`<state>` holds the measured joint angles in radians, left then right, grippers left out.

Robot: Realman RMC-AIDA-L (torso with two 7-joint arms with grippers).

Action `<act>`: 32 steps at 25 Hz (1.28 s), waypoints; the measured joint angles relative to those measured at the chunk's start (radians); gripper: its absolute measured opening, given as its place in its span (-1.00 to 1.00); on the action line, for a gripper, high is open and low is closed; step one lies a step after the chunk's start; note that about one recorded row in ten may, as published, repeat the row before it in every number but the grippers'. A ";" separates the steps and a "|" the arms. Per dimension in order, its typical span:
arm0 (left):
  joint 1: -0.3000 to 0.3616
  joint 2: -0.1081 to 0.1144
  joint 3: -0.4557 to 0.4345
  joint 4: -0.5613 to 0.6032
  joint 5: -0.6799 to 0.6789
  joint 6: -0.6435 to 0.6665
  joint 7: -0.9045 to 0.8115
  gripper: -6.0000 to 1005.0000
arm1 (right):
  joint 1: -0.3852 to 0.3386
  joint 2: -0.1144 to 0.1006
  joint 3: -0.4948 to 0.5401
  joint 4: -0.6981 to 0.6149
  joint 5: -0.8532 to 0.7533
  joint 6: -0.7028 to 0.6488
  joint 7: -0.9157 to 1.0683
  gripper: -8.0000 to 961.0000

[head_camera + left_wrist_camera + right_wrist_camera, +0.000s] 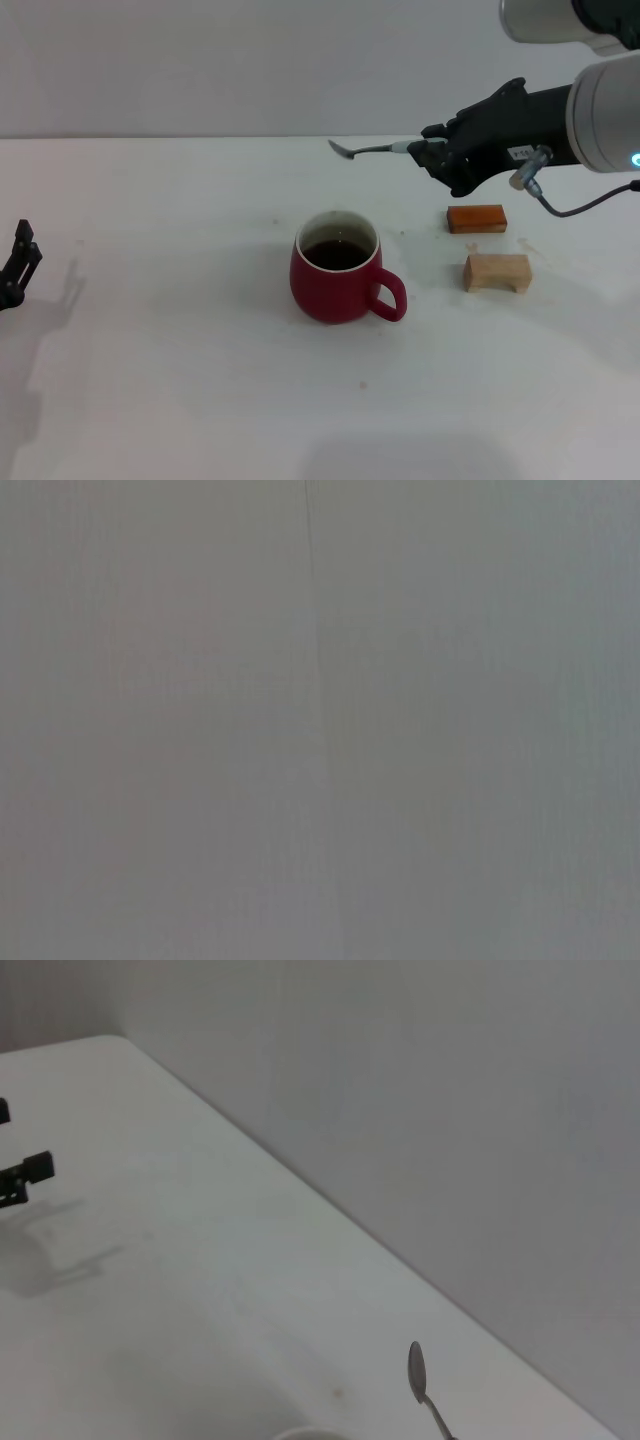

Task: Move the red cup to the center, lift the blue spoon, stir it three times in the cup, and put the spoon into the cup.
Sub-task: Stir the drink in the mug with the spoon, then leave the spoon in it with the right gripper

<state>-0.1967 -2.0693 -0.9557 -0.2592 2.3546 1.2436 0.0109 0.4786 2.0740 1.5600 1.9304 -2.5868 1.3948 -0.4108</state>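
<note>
Blue spoon (368, 150) hangs above the white surface (180, 380), clamped by its handle in the right gripper (425, 152), lying level with its bowl toward the robot's left. The head view shows one red cup (338, 268) mid-surface, two blocks (476, 218), and the left gripper (18, 262), state unclear, at the left edge.

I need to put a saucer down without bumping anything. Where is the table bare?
Bare stretches: between the red cup and the parked left gripper at the table's left edge, and the near strip below the cup. It is crowded on the right, where the orange block and wooden block lie under the right gripper holding the blue spoon.
</note>
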 joint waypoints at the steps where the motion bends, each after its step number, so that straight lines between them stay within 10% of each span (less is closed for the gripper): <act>1: 0.000 0.000 0.000 0.000 0.000 0.000 0.000 0.70 | 0.011 0.000 0.001 -0.001 0.000 0.016 0.003 -0.66; 32: -0.007 0.002 0.000 0.000 0.000 -0.002 0.000 0.70 | 0.119 0.000 -0.011 -0.010 -0.026 0.215 0.042 -0.63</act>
<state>-0.2041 -2.0677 -0.9556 -0.2592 2.3547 1.2414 0.0114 0.5981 2.0740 1.5490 1.9207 -2.6130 1.6095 -0.3690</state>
